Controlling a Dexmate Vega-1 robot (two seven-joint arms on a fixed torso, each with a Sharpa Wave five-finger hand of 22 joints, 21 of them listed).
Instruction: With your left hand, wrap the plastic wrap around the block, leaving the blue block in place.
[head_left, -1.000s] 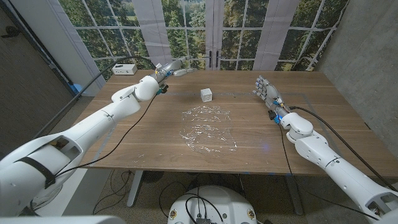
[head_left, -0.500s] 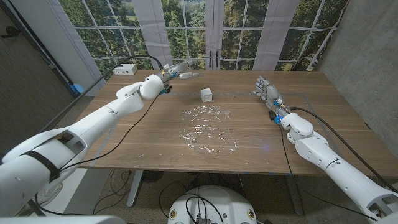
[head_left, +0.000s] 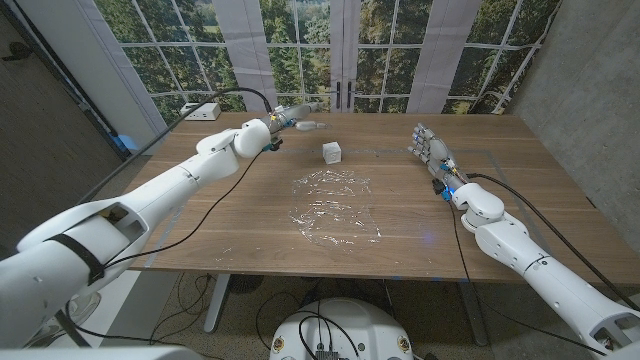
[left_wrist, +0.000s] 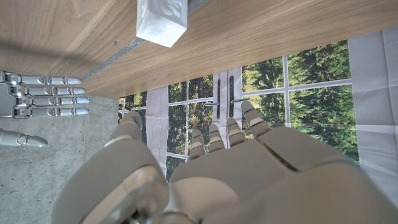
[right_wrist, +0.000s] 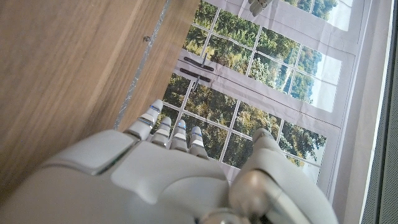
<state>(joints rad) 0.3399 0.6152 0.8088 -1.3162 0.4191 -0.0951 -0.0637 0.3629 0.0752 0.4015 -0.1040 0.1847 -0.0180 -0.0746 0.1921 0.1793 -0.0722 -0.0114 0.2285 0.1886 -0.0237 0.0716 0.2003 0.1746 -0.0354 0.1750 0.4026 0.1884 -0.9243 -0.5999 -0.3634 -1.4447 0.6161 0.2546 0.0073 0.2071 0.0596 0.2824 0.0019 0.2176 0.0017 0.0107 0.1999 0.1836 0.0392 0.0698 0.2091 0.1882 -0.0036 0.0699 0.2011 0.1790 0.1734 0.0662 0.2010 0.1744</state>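
A small pale cube, the block (head_left: 332, 151), stands on the far middle of the table and looks white rather than blue; in the left wrist view the block (left_wrist: 161, 22) seems covered in crinkled film. A crumpled sheet of clear plastic wrap (head_left: 332, 206) lies spread on the wood in front of it. My left hand (head_left: 300, 112) hovers above the table's far edge, behind and left of the block, fingers stretched out and holding nothing; its palm (left_wrist: 217, 168) shows in the wrist view. My right hand (head_left: 428, 148) stands upright at the right, fingers apart and empty.
A white box (head_left: 202, 110) with cables sits at the table's far left corner. A black cable trails along each arm. A thin taped line (head_left: 480, 152) marks the wood near the right hand. Large windows stand behind the table's far edge.
My left arm has swung rightward along the far edge, bringing the hand nearer to the block. The block, the plastic wrap and the right hand have not moved.
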